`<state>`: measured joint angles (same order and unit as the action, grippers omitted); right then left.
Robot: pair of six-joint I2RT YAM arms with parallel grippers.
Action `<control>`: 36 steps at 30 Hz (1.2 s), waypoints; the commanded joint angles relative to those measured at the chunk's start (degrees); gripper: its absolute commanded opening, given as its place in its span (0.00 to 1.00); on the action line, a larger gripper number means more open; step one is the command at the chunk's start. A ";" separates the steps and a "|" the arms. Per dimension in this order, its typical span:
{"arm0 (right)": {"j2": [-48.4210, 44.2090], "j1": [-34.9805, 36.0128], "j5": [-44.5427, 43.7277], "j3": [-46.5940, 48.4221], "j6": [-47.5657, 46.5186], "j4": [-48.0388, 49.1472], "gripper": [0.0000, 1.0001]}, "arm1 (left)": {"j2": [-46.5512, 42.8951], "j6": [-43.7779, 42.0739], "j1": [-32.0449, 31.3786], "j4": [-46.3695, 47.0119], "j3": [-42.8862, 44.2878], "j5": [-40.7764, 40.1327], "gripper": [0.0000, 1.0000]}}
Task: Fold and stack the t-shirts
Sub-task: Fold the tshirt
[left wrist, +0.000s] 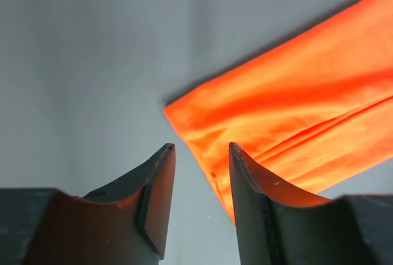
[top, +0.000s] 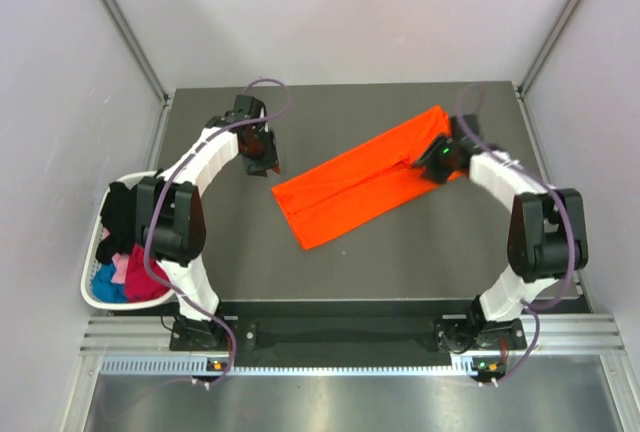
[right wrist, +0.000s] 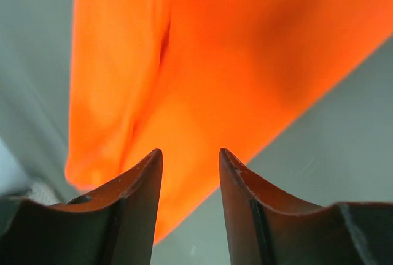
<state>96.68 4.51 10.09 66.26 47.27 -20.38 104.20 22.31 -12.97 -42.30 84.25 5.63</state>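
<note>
Dark grey matte table top (top: pixel 400 262), wider than deep, fine pale scuffs visible close up in the wrist views. White basket (top: pixel 88 292) with a rounded rim, just beside the table's left edge toward the near corner. Pale, plain wall panels (top: pixel 340 12) on three sides. Two slanted aluminium struts: one far-left (top: pixel 120 27), one far-right (top: pixel 565 22), each meeting a far table corner. Silver slotted rail (top: pixel 340 337) along the near edge; a thin perforated strip (top: pixel 340 365) beneath it. Brushed metal sheet (top: pixel 340 402) lowest in the top view, faintly reflective.
</note>
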 commanded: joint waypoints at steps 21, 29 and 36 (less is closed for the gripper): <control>-3.00 53.39 -24.67 -9.22 62.15 3.42 0.43 | -3.30 2.74 1.90 -2.08 0.74 -0.97 0.44; 3.77 56.22 -24.06 -6.67 67.26 4.48 0.43 | -3.57 2.22 1.99 -1.20 -0.31 -0.27 0.43; 7.55 57.10 -24.06 -5.70 67.34 5.88 0.43 | -3.39 1.78 1.99 -1.29 -0.49 -0.53 0.41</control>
<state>102.98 60.53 -12.62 58.24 113.23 -16.23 103.02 24.88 -11.25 -44.97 83.99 5.08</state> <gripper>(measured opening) 0.427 0.411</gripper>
